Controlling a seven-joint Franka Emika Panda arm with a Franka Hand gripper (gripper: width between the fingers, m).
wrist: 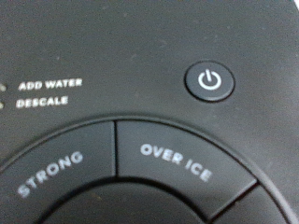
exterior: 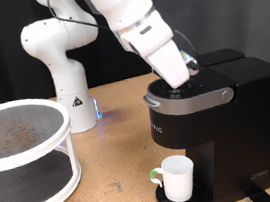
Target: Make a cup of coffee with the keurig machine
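Note:
The keurig machine [exterior: 217, 110] stands at the exterior view's right, black and boxy with its lid down. The cup [exterior: 176, 177], a white mug, sits on the round drip tray under the spout. My gripper [exterior: 190, 76] is pressed close against the machine's silver-rimmed top; its fingers are hidden against the black lid. The wrist view is filled by the machine's top panel [wrist: 149, 112], with a round power button [wrist: 209, 80] and segments marked STRONG and OVER ICE. No fingers show in the wrist view.
A white two-tier round rack [exterior: 24, 157] with a brown mesh top stands at the exterior view's left. The arm's white base [exterior: 61, 76] is at the back on the wooden table [exterior: 115, 174]. A cable runs at the bottom right.

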